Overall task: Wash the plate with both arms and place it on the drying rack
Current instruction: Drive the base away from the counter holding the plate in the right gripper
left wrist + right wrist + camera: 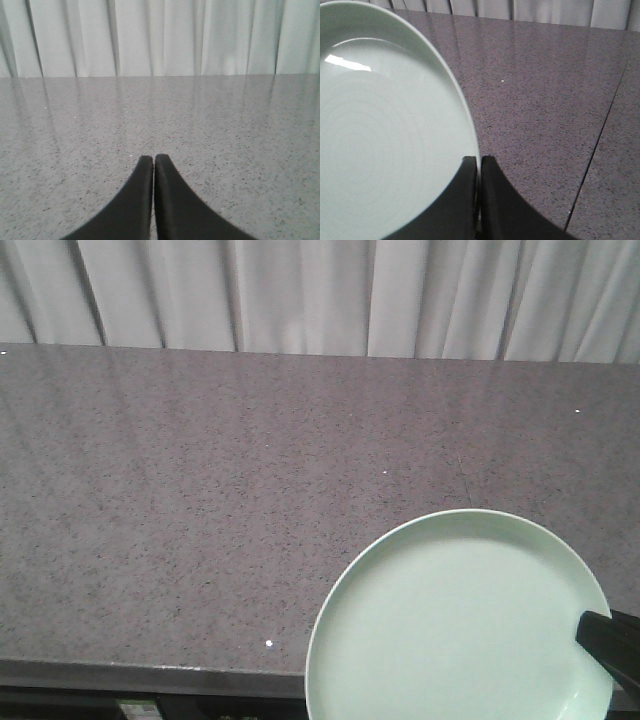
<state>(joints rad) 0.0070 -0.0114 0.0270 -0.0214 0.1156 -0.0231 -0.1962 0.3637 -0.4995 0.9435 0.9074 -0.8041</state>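
Plate (390, 130) pinched at rim by right hand (479, 162). Left hand (153, 159) closed, empty, over surface (225, 130). Plate judged light, stiff, slippery; opposite rim advised for second grip.

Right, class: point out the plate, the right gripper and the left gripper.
plate (450, 620): front view, on its flat centre.
right gripper (480, 161): right wrist view, between its fingertips, at the plate's rim.
left gripper (153, 159): left wrist view, between its touching fingertips.

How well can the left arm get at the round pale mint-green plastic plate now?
Probably yes: the right gripper holds the plate at its rim, and nothing stands on the grey speckled countertop beside it. The left gripper is shut and must open first.
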